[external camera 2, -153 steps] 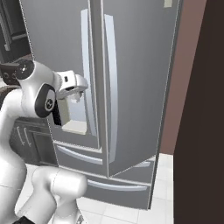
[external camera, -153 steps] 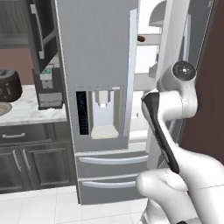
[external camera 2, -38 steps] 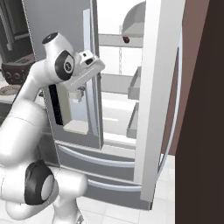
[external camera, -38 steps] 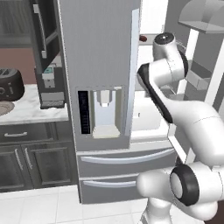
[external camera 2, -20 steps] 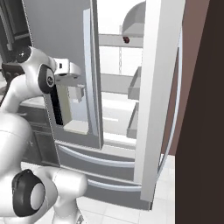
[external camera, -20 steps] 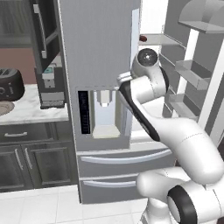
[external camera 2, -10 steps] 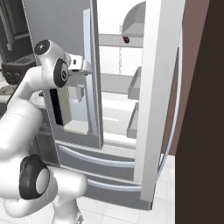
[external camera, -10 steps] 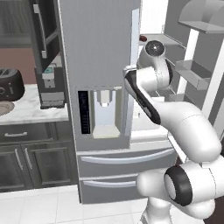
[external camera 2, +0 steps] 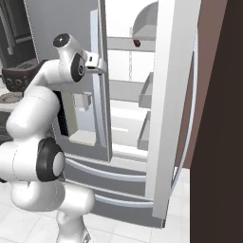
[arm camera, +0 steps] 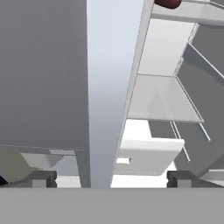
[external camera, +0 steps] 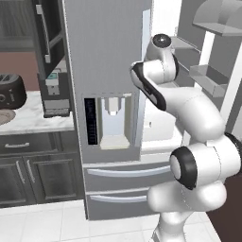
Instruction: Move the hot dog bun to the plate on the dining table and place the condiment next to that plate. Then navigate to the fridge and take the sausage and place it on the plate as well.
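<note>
The fridge (external camera 2: 128,118) step is in hand: the right door (external camera 2: 171,104) stands swung wide, the left door (external camera: 104,71) is shut, and the arm is raised in front of the opening with nothing in its grip. The claw (arm camera: 111,177) is open — its two tips stand wide apart at the bottom of the hand view, on either side of the shut door's inner edge.

The sausage (external camera 2: 137,43) lies on the top shelf (external camera 2: 130,45) inside, at the front; in the hand view it is a dark red end (arm camera: 168,3) at the shelf's front edge, cut off by the frame. Too little of it shows to tell its long axis or which way it points.

The next move likely calls for carrying the claw past the door edge, up and into the compartment to shelf height — then squaring the tips across the sausage's short side once it is seen properly.
</note>
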### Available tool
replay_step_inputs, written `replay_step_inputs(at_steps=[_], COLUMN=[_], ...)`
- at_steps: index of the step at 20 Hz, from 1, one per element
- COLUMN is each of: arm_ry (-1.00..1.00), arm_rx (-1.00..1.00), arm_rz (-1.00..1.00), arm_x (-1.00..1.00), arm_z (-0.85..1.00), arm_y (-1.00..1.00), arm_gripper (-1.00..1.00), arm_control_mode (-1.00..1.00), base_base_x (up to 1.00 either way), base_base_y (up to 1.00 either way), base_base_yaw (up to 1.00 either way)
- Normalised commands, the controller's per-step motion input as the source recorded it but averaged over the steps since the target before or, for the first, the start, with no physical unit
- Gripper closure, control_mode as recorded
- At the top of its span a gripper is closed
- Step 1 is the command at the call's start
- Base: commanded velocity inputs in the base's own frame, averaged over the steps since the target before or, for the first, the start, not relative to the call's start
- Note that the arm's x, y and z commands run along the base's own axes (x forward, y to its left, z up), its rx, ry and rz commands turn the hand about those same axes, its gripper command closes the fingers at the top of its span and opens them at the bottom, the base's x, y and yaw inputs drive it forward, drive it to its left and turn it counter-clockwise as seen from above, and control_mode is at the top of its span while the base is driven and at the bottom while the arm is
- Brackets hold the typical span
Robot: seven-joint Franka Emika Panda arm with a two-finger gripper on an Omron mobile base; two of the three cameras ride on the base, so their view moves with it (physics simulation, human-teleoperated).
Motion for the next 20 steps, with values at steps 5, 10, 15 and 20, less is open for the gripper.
replay_step_inputs(at_steps=[5, 10, 15, 20], arm_ry=[0.00, 0.00, 0.00, 0.00], arm_rx=[0.00, 0.00, 0.00, 0.00], arm_rz=[-0.04, -0.06, -0.05, -0.03], arm_x=[0.36, 0.27, 0.27, 0.35], arm_z=[-0.02, -0.08, -0.13, -0.15], arm_y=[0.01, 0.00, 0.00, 0.00], arm_gripper=[-1.00, -1.00, -1.00, -1.00], arm_control_mode=[-1.00, -1.00, -1.00, -1.00], base_base_x=[0.00, 0.00, 0.00, 0.00], base_base_y=[0.00, 0.00, 0.00, 0.00], base_base_yaw=[0.00, 0.00, 0.00, 0.00])
